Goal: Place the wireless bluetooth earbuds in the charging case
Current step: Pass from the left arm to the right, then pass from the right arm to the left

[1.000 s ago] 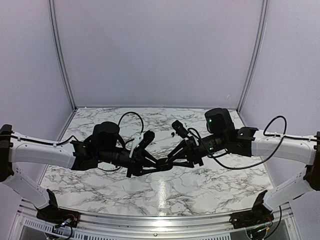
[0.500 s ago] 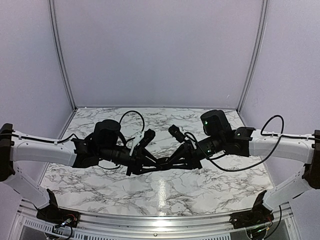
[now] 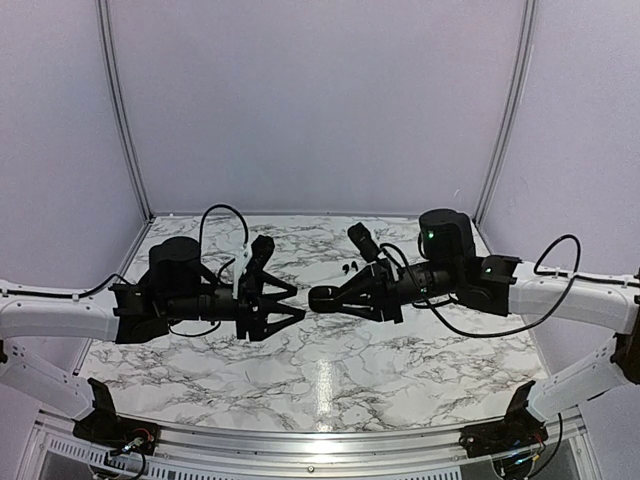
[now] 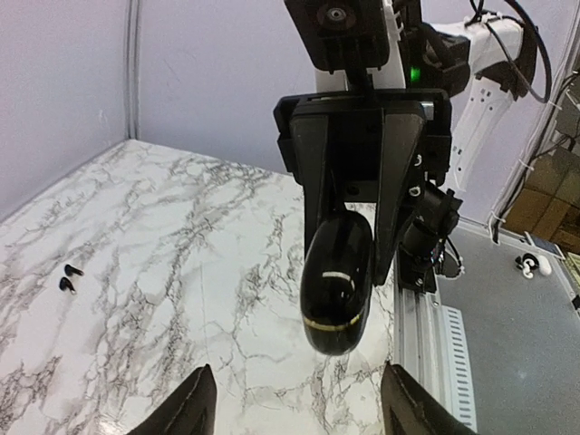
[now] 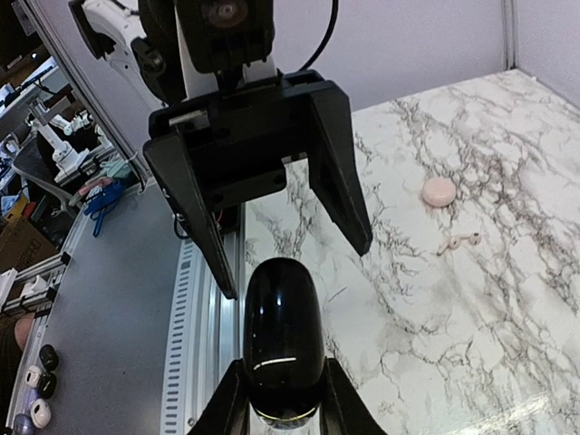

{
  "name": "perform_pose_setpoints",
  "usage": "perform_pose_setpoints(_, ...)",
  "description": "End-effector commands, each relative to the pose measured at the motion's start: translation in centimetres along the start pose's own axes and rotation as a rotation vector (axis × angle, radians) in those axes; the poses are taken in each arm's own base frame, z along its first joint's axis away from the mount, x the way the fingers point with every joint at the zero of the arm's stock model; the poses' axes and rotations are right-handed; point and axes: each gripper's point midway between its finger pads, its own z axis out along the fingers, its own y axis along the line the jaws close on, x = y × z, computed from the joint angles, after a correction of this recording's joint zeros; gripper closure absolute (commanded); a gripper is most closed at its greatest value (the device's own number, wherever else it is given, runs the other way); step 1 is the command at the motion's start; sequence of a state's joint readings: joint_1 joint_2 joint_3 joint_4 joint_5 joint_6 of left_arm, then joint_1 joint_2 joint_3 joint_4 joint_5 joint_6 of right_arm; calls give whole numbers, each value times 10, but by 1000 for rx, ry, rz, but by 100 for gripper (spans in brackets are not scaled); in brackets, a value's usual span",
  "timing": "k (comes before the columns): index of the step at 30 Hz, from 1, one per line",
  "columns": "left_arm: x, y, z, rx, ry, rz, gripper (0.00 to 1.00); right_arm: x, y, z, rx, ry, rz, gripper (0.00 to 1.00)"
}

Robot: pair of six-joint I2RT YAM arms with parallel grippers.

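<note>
Two tiny black earbuds (image 3: 349, 268) lie on the marble just beyond my right arm, and show far left in the left wrist view (image 4: 68, 276). The pale pink charging case (image 5: 439, 191) rests shut on the table in the right wrist view; the top view hides it. My right gripper (image 3: 326, 298) is shut on a glossy black rounded lump (image 5: 281, 340) with a thin gold seam (image 4: 333, 322), held in mid-air. My left gripper (image 3: 298, 300) faces it a short way off, open and empty, its fingers (image 4: 192, 412) spread either side.
Two small pinkish pieces (image 5: 462, 240) lie near the pale case. The metal front rail (image 4: 421, 335) runs below the grippers. White walls close the table (image 3: 330, 390) at the back and sides.
The left gripper has opened, let go of the black lump and drawn back to the left. The right gripper keeps the lump and has lifted slightly.
</note>
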State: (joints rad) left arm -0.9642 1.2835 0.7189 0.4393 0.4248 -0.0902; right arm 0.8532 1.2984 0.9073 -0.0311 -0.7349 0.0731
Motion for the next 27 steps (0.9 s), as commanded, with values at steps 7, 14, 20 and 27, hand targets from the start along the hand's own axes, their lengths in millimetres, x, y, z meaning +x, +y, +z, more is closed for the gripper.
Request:
perform_pose_setpoints(7,-55,-21,-24,64,-264,56,34,-74,28,-22,-68,-351,-136,97)
perform_pose_setpoints(14,-69,-35,-15,129,-315,25,36,-75,34,-18,-88,-366,-162,97)
perform_pose_setpoints(20,-76,-35,-8,125,-332,16,43,-74,34,-15,-86,-364,-163,97)
perform_pose_setpoints(27,-80,-34,-6,104,-353,14,45,-69,38,-7,-96,-348,-165,97)
